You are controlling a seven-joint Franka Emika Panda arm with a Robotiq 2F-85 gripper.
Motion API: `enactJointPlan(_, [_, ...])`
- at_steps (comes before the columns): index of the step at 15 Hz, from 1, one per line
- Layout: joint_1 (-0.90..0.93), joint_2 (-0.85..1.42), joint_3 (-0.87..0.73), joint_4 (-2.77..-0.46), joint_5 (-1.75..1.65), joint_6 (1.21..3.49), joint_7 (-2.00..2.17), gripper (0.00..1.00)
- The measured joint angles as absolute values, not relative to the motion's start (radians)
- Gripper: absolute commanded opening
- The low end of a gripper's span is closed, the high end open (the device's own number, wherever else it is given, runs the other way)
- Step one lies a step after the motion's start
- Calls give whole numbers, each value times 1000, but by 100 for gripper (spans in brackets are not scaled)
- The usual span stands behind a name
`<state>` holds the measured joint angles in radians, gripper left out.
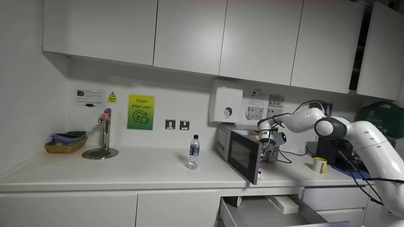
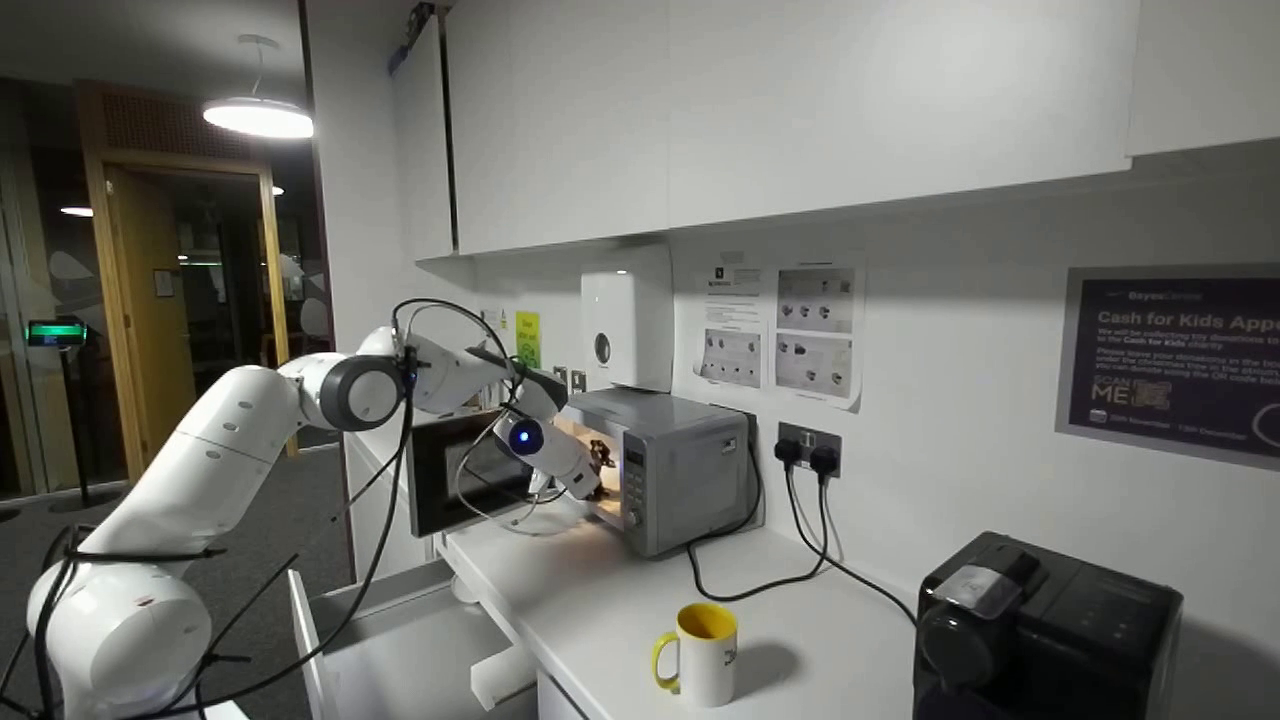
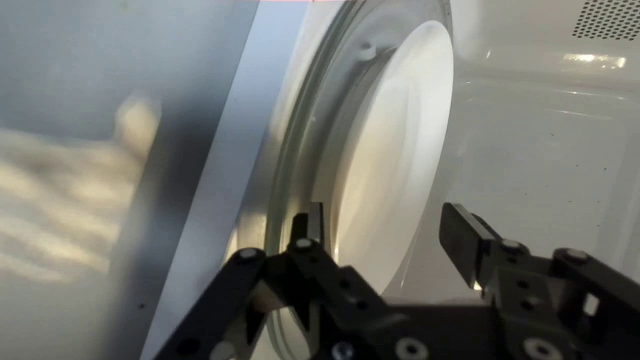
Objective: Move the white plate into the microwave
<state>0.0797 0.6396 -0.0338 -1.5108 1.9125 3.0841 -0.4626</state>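
Claw (image 3: pixel 382 225) spread wide, nothing gripped afaict. In wrist view its fingers (image 3: pixel 460 242) flank the lower end of the white plate (image 3: pixel 395 145); contact w/ either, can't tell. Key relation: plate's straight ahead, btwn the fingertips in frame. Round, but seen at a slant, so it reads as a long oval running up + a bit right, away from claw. Lower end hidden behind linkage (image 3: pixel 345 292).

Plate's over the glass turntable (image 3: pixel 286 180), inside the microwave (image 2: pixel 690 470); flat vs tilted unclear. Door (image 1: pixel 243 153) is swung out; arm (image 1: pixel 363 135) goes in past it in both exterior views. Only one arm, so no pick there.

Farther: mug (image 2: pixel 706 665) on counter (image 2: pixel 830 660), bottle (image 1: pixel 193 154) across the door from arm.

My read: placement prob done, next = straight back-out. Risk: finger snags rim + drags plate.
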Motion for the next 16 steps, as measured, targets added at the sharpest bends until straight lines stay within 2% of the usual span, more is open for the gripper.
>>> enactJointPlan(1, [82,638,-32,-1510,1906,3084,-460,100])
enactJointPlan(9, [125,613,-17,-1522,1891,3088,-454,100])
enactJointPlan(16, [166,596,-17,-1542,1889,3214,-459,100])
